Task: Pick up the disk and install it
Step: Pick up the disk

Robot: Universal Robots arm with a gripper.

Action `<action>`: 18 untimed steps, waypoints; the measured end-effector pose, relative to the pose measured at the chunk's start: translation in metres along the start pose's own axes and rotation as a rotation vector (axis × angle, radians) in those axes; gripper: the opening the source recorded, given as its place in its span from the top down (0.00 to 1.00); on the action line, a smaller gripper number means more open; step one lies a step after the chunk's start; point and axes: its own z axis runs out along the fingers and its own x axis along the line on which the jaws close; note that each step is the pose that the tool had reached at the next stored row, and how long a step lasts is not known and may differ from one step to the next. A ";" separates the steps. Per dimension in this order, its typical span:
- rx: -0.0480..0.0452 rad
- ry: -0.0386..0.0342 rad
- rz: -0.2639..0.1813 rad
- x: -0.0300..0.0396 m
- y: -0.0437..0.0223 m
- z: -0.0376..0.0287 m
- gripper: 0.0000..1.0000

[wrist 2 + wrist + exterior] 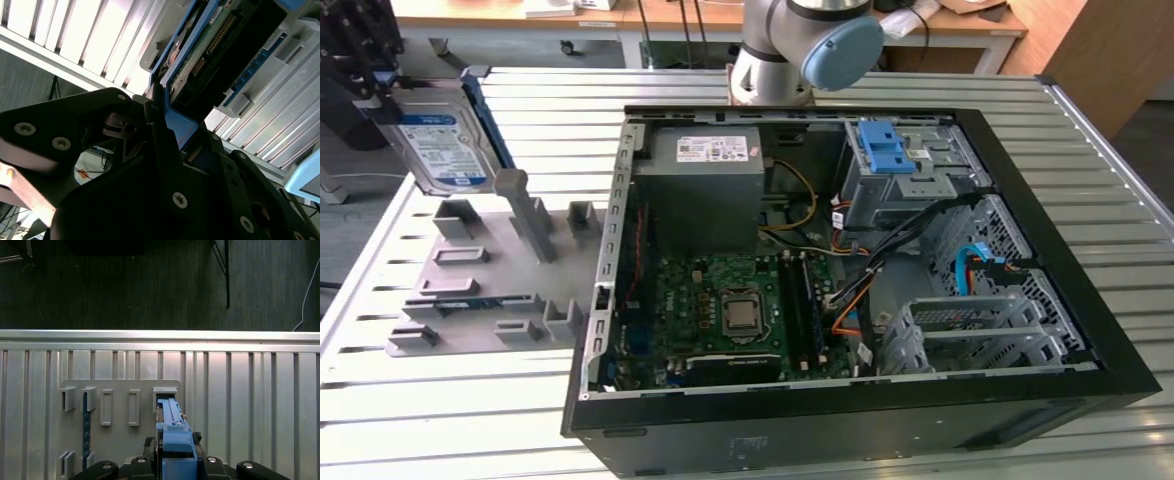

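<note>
Open computer case (854,420) with motherboard (720,300) and grey power supply (707,185) inside — well apart from gripper (380,95), clamped onto disk (447,150) (hanging upright just beneath it).

The arm (771,62) is grey, with a round light-blue joint cap (841,50). The black gripper (176,467) has small silver screws (212,459).

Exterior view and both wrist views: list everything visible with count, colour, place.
disk: one, silver with blue carrier, held up at the exterior view's left.
fixture tray: one, grey, on the table beside the case.
computer case: one, black, open, mid-table.
power supply: one, grey, inside the case.
motherboard: one, green, inside the case.
latch: one, blue, inside the case.
table: one, silver, slatted.
arm: one, grey and blue, beyond the case.
tool: one, black, shut on the disk.
</note>
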 end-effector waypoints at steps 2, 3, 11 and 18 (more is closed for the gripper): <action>-0.0002 0.0001 0.000 0.0000 0.0001 -0.0021 0.64; -0.0001 0.0000 0.000 0.0000 0.0000 -0.0036 0.64; -0.0001 0.0000 0.000 0.0001 0.0003 -0.0233 0.64; -0.0001 0.0000 0.000 0.0002 0.0007 -0.0480 0.64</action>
